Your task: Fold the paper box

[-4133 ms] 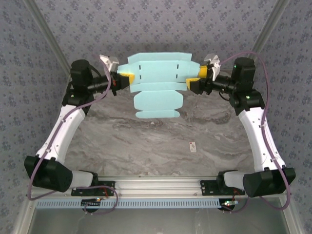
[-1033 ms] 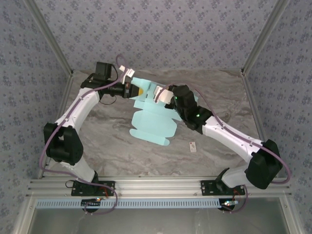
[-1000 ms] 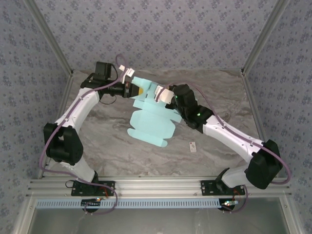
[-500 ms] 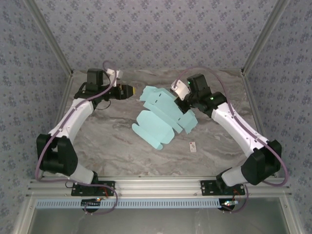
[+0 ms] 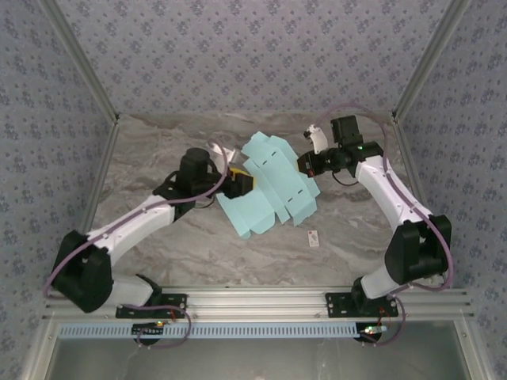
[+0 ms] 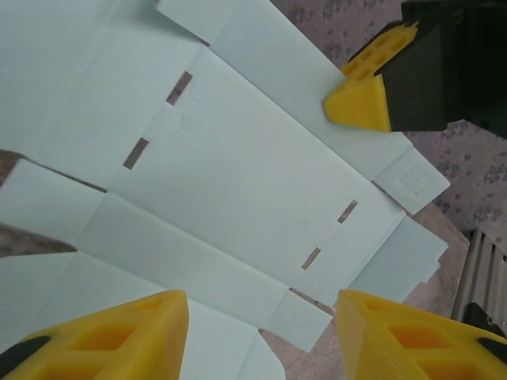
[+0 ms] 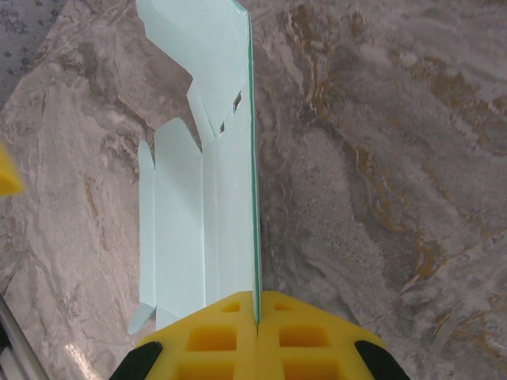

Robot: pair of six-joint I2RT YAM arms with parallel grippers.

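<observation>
The paper box (image 5: 273, 186) is a flat pale turquoise die-cut sheet with tabbed flaps, held tilted over the middle of the marble table. My right gripper (image 5: 307, 165) is shut on its right edge. In the right wrist view the sheet (image 7: 207, 198) stands edge-on and runs away from the closed yellow pads (image 7: 230, 332). My left gripper (image 5: 244, 184) is at the sheet's left side, open. In the left wrist view its fingertips (image 6: 158, 332) stand wide apart in front of the sheet's face (image 6: 238, 174), nothing pinched between them, and the right gripper's yellow finger (image 6: 360, 99) shows at the far edge.
A tiny white tag (image 5: 314, 237) lies on the table (image 5: 158, 150) just near-right of the sheet. Patterned walls and metal frame posts (image 5: 416, 67) close in the back and both sides. The rail with the arm bases (image 5: 253, 301) runs along the near edge.
My left gripper let go of the sheet, opened and swung from the back left to the sheet's near-left side. The right gripper closed on the sheet and came down.
</observation>
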